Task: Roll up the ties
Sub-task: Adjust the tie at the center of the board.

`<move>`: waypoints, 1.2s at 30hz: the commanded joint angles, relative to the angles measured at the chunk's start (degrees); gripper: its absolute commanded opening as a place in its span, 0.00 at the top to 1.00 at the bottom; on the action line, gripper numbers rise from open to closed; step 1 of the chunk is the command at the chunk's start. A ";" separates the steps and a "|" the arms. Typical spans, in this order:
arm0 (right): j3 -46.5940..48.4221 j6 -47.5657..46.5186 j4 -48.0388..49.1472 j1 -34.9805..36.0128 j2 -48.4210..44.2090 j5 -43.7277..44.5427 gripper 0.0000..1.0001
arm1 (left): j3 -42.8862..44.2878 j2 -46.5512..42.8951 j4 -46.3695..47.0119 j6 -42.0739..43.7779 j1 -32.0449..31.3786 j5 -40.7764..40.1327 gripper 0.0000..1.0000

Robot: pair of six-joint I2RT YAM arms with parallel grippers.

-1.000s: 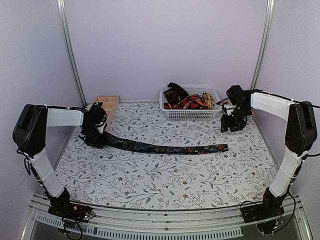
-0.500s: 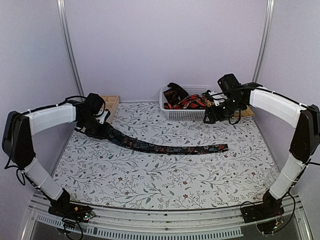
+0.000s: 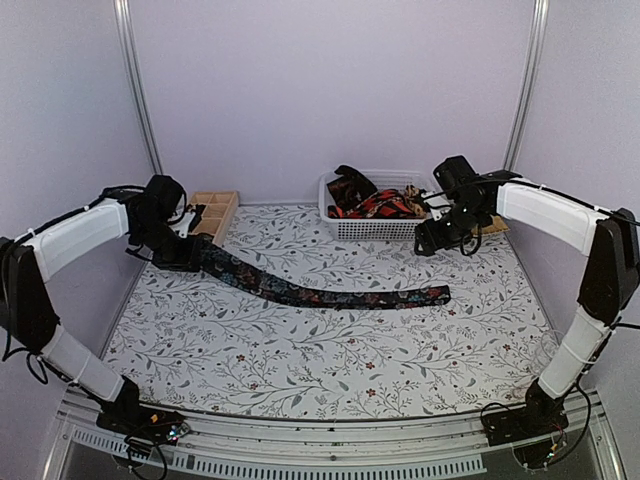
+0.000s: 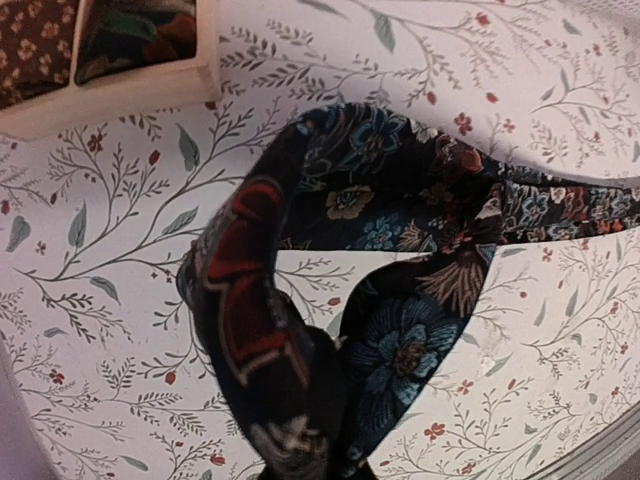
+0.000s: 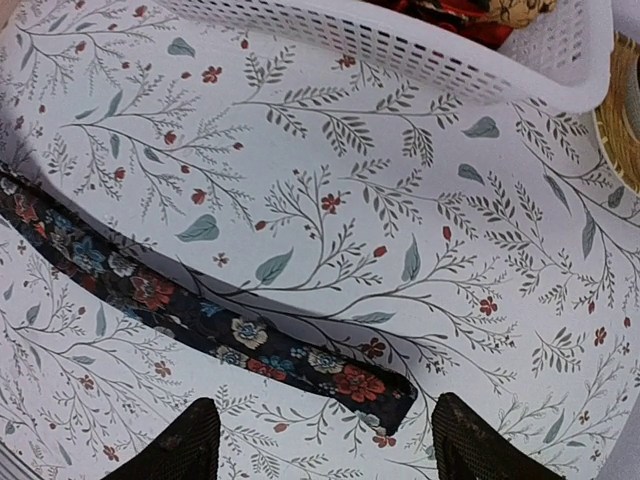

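Ties sit in three places on the floral-printed worktop (image 3: pixel 330 380). One dark floral tie (image 3: pixel 330 297) stretches across the middle from left to right, and a heap of ties (image 3: pixel 370 203) fills the white mesh basket (image 3: pixel 380 229) at the back edge. At the back left lies a shallow wooden tray (image 3: pixel 216 210); the left wrist view shows patterned ties in two of its compartments. The left tool (image 3: pixel 185 252), just in front of the tray, is clamped on the dark floral tie's wide end, which is lifted off the cloth and folded into a loop. The right tool (image 3: pixel 428 240) hovers before the basket, near the tie's narrow end, its fingers (image 5: pixel 170 455) apart and holding nothing.
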 commanded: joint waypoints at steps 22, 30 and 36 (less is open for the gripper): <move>-15.22 7.51 6.06 -3.05 4.04 3.01 0.20 | 4.73 21.24 -1.18 6.29 12.48 -3.46 1.00; -17.02 9.91 11.58 -4.30 7.32 -1.90 0.23 | 5.98 23.40 -0.94 6.91 14.04 -5.58 0.98; -17.85 12.57 15.35 -4.25 9.98 -6.92 0.27 | 7.03 26.28 -1.32 6.98 14.50 -8.81 0.96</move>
